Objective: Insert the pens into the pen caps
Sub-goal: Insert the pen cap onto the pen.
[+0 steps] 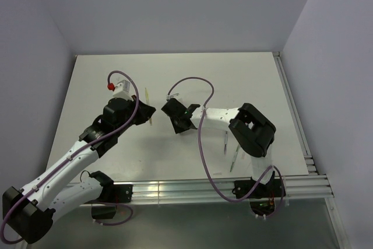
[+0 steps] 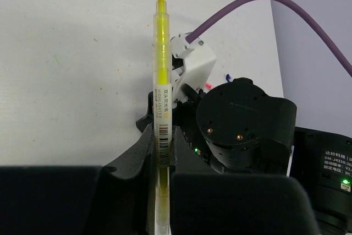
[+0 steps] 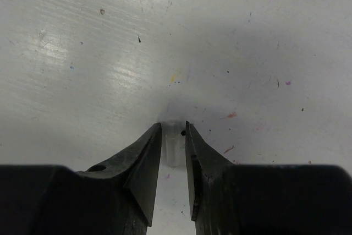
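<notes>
Top external view first: the white surface point(image 1: 175, 74) fills the middle of the frame, walled on three sides, with metal rails along its near and right edges. Both arms reach in from the near edge, the left arm point(image 1: 70, 161) angling up from the corner and the right arm point(image 1: 250, 129) folding back toward the middle. Their claws sit mid-surface, near each other but apart, well in from every edge, with broad white surface beyond them toward the far wall.

On the left wrist view, the left claw point(image 2: 161, 152) is clamped tight on the yellow pen point(image 2: 160, 81), gripping its lower barrel, so the tip end sticks far out past the fingertips.

Over on the right wrist view, the right claw point(image 3: 174, 136) is down at the surface with its jaws narrowed to a slim slot. A pale pen cap point(image 3: 174, 152) stands right in that slot, a finger close on either side — pinched or just flanked, I can't tell.

A loose pen point(image 1: 226, 141) and a second loose pen point(image 1: 235, 160) lie by the right arm, well apart from both claws.
</notes>
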### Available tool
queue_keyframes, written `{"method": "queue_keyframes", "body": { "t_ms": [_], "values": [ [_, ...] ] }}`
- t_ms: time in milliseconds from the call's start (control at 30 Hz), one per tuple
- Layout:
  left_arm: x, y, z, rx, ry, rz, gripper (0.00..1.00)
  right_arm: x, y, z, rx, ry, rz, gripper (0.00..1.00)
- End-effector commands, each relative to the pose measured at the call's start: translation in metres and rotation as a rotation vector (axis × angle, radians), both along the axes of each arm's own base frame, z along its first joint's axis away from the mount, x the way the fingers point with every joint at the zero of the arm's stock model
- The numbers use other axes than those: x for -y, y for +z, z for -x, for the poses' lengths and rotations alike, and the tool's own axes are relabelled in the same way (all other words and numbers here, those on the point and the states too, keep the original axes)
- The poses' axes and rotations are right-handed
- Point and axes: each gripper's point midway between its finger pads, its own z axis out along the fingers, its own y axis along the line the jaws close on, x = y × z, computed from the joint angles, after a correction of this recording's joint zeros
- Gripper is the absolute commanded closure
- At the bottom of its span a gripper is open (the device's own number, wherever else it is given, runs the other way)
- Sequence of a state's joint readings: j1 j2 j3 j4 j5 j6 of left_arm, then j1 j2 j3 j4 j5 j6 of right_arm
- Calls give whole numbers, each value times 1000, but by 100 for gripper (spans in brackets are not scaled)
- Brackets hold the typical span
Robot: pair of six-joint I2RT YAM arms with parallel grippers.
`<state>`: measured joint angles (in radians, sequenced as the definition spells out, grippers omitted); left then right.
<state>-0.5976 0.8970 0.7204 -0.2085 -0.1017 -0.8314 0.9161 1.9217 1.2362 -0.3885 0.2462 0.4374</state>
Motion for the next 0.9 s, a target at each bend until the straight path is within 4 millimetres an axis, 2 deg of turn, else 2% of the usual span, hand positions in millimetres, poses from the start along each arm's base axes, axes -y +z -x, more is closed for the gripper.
{"method": "queue_keyframes", "body": {
  "t_ms": [0,200,300,400,500,567,600,667,700,767,800,867],
  "values": [
    [1,32,-4,72,-6,29,100,16,-18,14,-50,-2,78,69],
    [4,32,-5,67,-15,29,100,19,-26,21,-77,4,90,72],
    [3,34,-6,70,-12,30,100,20,-30,25,-92,8,92,79],
    [4,35,-6,70,-15,29,100,22,-34,29,-111,7,97,91],
    [6,36,-7,73,-25,30,100,20,-32,30,-112,-4,74,100],
    [10,36,-6,76,-44,34,100,18,-14,23,-74,-20,39,100],
    [11,36,-6,79,-51,35,100,16,4,18,-49,-34,-8,100],
    [15,39,-5,89,-75,45,100,20,24,5,-28,-72,-78,100],
    [16,41,-4,93,-83,49,100,19,49,-2,8,-91,-144,100],
    [23,49,-3,126,-127,61,100,30,73,-17,43,-136,-225,100],
    [27,52,-3,140,-150,68,100,33,101,-22,90,-145,-289,100],
    [40,61,2,176,-227,98,100,43,130,-35,140,-180,-361,100]
  ]
}}
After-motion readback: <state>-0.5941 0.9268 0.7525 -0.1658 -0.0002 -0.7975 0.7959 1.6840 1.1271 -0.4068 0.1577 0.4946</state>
